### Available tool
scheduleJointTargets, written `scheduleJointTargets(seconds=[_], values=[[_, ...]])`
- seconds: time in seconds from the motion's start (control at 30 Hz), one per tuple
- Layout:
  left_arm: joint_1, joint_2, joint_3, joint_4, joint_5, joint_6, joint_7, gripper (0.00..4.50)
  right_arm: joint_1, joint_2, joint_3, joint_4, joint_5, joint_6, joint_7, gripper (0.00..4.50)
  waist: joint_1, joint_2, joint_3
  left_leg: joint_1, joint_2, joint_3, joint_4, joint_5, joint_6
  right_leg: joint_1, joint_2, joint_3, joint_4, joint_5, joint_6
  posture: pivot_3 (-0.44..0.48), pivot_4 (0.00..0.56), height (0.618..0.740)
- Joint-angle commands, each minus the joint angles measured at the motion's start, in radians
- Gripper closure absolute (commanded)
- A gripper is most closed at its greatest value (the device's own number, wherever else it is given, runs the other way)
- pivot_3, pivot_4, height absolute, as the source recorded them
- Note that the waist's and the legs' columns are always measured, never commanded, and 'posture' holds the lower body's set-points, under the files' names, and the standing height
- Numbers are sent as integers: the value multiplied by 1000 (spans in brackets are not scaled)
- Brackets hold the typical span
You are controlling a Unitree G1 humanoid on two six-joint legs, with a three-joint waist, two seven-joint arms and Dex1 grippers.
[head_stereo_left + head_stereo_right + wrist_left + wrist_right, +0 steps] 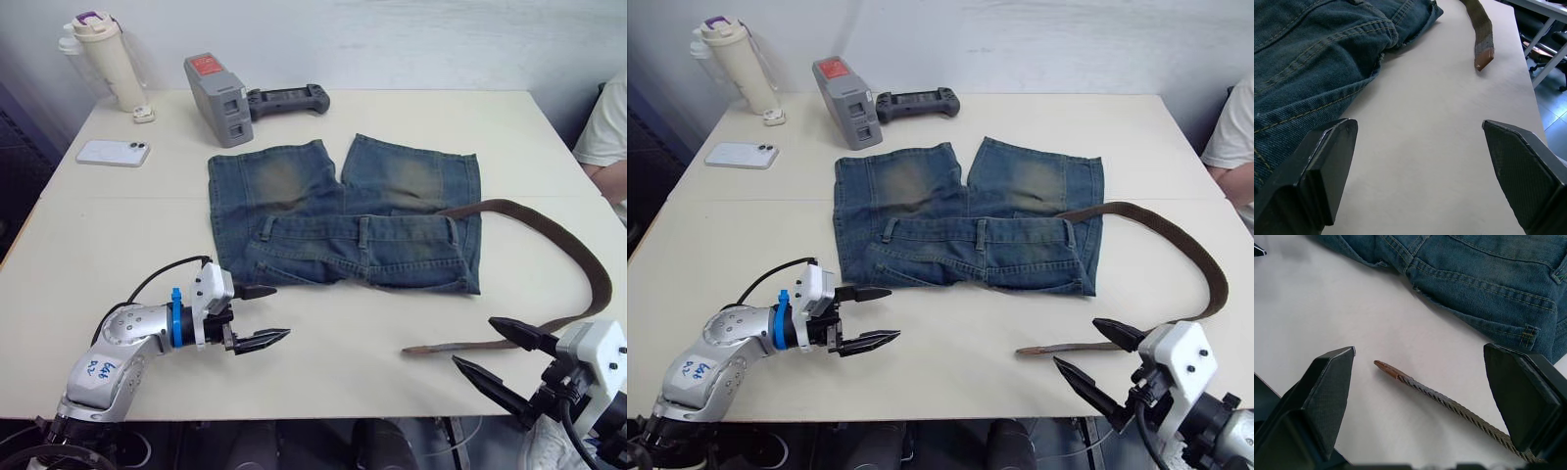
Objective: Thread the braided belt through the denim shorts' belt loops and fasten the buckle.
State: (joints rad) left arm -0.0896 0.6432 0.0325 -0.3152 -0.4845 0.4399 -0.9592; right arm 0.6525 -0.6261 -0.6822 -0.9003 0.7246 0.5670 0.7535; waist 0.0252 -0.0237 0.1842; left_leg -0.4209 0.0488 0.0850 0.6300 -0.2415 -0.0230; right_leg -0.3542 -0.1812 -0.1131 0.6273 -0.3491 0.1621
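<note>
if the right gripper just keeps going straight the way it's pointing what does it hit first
Probably the tan tip of the braided belt, lying on the table between the open right gripper fingers' lines. Beyond it lie the denim shorts. Depth is unclear.

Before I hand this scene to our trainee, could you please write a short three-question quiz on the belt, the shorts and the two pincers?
1. True or false: the braided belt is already buckled around the denim shorts.
2. Which pincer is nearer the belt's tan tip? A left pincer B right pincer
3. Fill in: both pincers are ____ and hold nothing.

Key
1. False: it curves over the table beside the shorts, one end lying on the waistband.
2. B.
3. Open.
</note>
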Motion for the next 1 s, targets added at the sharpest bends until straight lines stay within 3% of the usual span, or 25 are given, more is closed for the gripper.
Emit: scheduleJointTargets(seconds=[0.03, 0.13, 0.37, 0.77, 0.87, 1.0], values=[[-1, 11, 35, -42, -70, 16, -30, 0, -47, -47, -16, -31, 68, 25, -40, 27, 0, 0, 0, 0, 0, 0, 0, 0, 0, 0, 0, 0, 0, 0, 0, 0, 150, 740], [4, 20, 77, -62, -147, 48, -58, 0, -133, -130, -27, -51, 171, 105, -109, 27, -15, 0, 0, 0, 1, 3, 1, 0, 0, -1, 0, 3, 0, 0, -1, 0, 150, 740], [27, 30, 104, -41, -191, 59, -85, 0, -195, -181, -15, -34, 232, 148, -174, 27, 1, 0, 0, 0, 0, 4, 1, -1, 1, -2, 0, 3, 0, 0, -1, 0, 150, 740], [-55, 37, 113, -14, -210, 66, -91, 0, -190, -203, -20, 1, 219, 134, -115, 27, -1, 0, -1, 0, 0, 4, 1, -1, 1, -2, 0, 4, 0, 0, -1, 0, 150, 740], [-208, 47, 86, 75, -196, 121, -76, 0, -200, -221, -19, 4, 235, 145, -98, 27, 1, 0, -1, 0, 1, 4, 2, -1, 1, -2, 0, 4, 0, 0, -1, 0, 150, 740], [-436, 60, -34, 175, -130, 128, -169, 0, -246, -312, -34, -24, 318, 197, -106, 27, 3, -1, -1, 0, 0, 4, 3, -2, 2, -1, 0, 4, 1, 1, -1, 0, 150, 740]])
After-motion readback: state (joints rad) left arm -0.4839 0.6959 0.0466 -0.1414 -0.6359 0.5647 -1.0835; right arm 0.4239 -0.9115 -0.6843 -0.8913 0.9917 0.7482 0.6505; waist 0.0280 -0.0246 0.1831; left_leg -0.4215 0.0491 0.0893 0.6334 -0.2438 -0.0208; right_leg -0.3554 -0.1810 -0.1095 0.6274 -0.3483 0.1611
